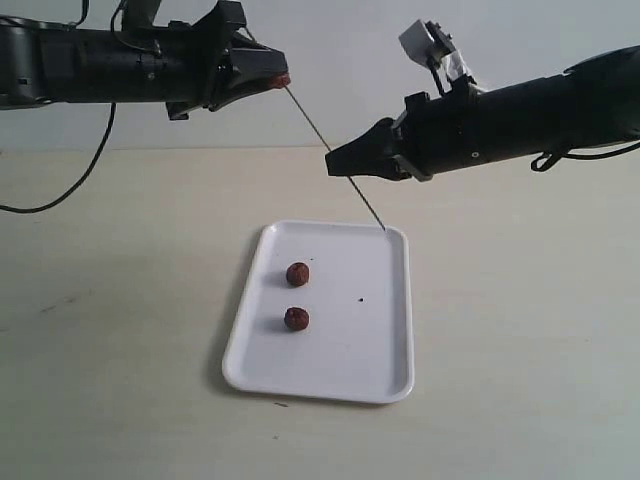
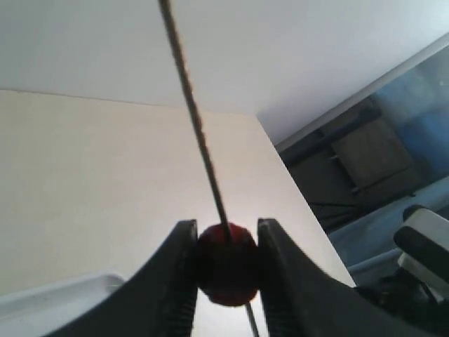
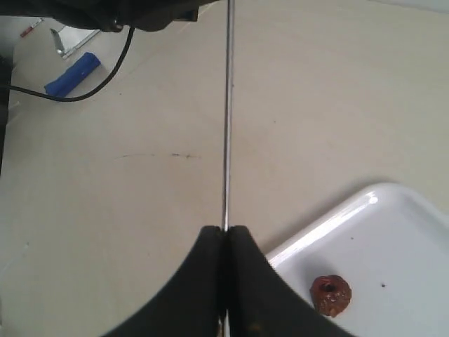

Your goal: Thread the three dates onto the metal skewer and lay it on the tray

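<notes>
Skewer (image 1: pixel 330 155) slanting in air, lower tip reaching tray (image 1: pixel 390 370) far rim; contact there unclear. Right gripper (image 1: pixel 335 162) pinching rod mid-length, jaws pressing together. Left gripper (image 2: pixel 226 232) squeezing one date (image 2: pixel 226 270); only left wrist view showing rod piercing it, exterior view showing mere red speck. Far date (image 1: pixel 298 273) and near date (image 1: pixel 296 318) lying apart on tray left half; right wrist view catching just one. Tray right half and surrounding table (image 1: pixel 120 350) lying open.
</notes>
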Controlling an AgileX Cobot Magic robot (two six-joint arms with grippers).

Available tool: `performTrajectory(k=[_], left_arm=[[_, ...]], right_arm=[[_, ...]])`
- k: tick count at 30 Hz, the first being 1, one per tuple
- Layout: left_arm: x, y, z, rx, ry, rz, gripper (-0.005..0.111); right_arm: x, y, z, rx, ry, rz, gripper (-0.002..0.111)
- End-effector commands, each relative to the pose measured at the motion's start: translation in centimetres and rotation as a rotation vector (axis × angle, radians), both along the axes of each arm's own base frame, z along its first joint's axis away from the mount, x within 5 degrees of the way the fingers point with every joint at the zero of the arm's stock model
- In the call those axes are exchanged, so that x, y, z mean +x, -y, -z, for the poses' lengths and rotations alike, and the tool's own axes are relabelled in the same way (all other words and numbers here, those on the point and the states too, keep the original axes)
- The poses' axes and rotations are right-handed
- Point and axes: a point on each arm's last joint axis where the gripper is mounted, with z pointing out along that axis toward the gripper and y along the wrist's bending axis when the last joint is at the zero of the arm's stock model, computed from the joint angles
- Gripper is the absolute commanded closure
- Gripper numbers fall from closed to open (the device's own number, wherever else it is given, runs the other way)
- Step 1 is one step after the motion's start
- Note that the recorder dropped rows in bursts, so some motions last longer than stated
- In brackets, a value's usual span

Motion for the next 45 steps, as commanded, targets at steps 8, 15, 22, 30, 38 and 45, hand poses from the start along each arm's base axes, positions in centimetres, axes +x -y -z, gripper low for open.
performTrajectory(k=[8, 15, 22, 30, 38, 45], left_arm=[[-1.4, 2.7, -0.5, 0.025, 0.069, 0.092, 0.077], [-1.9, 3.7, -0.5, 0.039, 0.086, 0.117, 0.077], [-1.6, 3.5, -0.3, 0.073, 0.099, 0.084, 0.067], [-1.5, 3.5, -0.2, 0.08, 0.108, 0.078, 0.057], [-1.5, 3.5, -0.2, 0.104, 0.148, 0.087, 0.057], [-2.0, 3.4, 0.7, 0.23, 0.176, 0.161, 0.057]], right_arm=[[0.2, 0.0, -0.5, 0.036, 0.055, 0.005, 0.108], [0.2, 0.0, -0.5, 0.032, 0.071, 0.001, 0.108], [0.2, 0.0, -0.5, 0.031, 0.071, 0.002, 0.108], [0.2, 0.1, -0.2, 0.004, 0.061, -0.002, 0.108], [1.0, 1.2, 1.0, -0.123, -0.018, 0.15, 0.108], [1.3, 2.9, 2.3, -0.298, -0.085, 0.265, 0.108]])
